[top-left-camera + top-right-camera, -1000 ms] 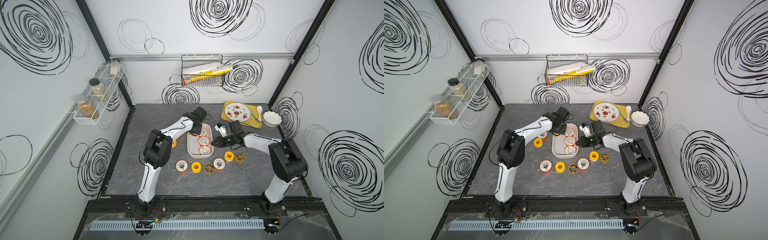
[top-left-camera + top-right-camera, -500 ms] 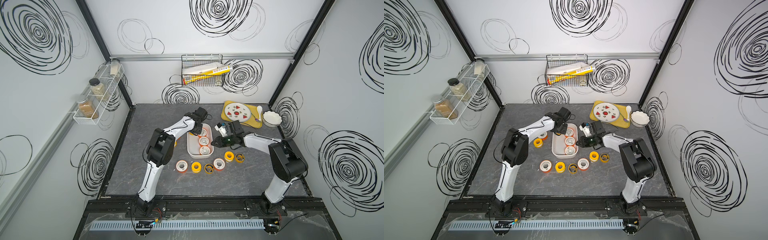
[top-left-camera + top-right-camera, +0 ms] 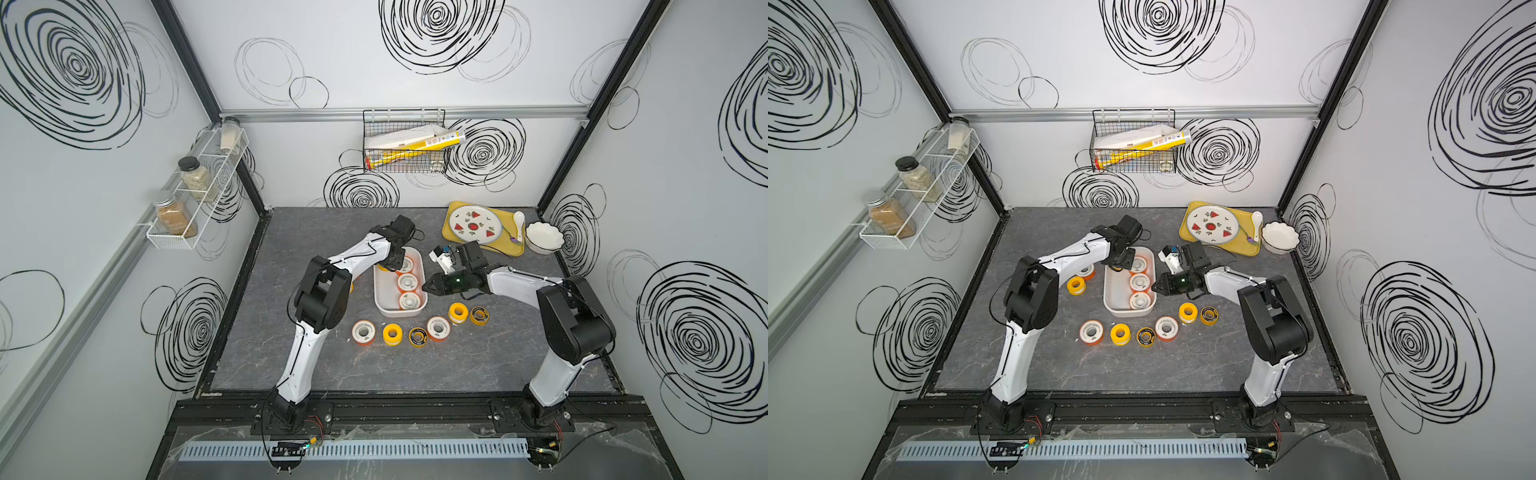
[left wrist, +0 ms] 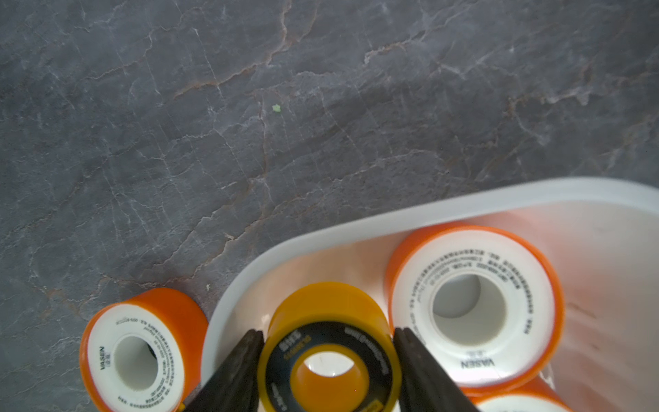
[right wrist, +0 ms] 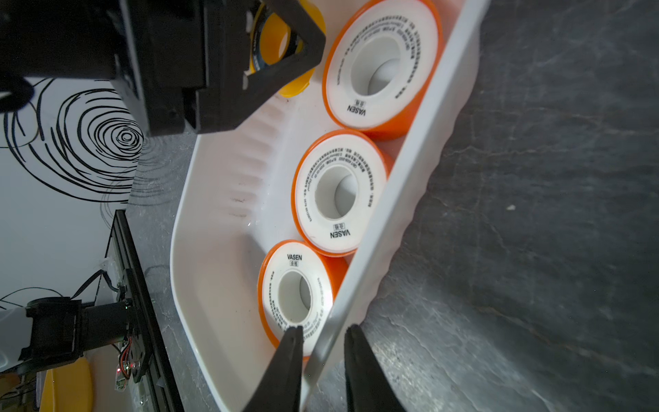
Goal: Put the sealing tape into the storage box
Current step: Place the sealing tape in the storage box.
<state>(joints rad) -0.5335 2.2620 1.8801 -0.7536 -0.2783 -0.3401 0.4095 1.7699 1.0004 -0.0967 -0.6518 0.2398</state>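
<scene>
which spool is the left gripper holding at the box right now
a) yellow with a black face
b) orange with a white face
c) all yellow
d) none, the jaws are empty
a: in the left wrist view the left gripper has a finger pressed on each side of the yellow spool with a black face, just inside the rim of the storage box.

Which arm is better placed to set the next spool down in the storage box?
Left. The left gripper holds a black-faced yellow spool inside the storage box; the right gripper is clamped on its rim.
</scene>
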